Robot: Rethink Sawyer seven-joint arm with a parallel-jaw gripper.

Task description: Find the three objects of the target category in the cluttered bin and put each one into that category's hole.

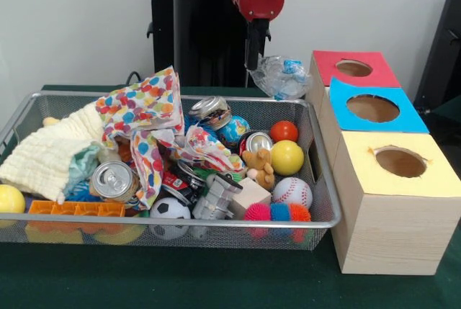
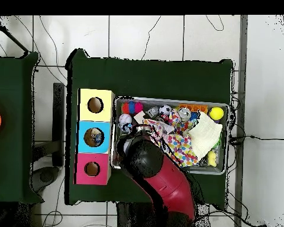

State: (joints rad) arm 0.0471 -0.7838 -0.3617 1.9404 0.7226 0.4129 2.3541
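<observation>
Above the bin's far right corner, the gripper grasps a crumpled plastic bag, which should travel level across to the blue box and drop centred over its hole.

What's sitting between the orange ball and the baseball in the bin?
In the front view, a yellow ball lies between the orange ball and the baseball, near the bin's right wall.
</observation>
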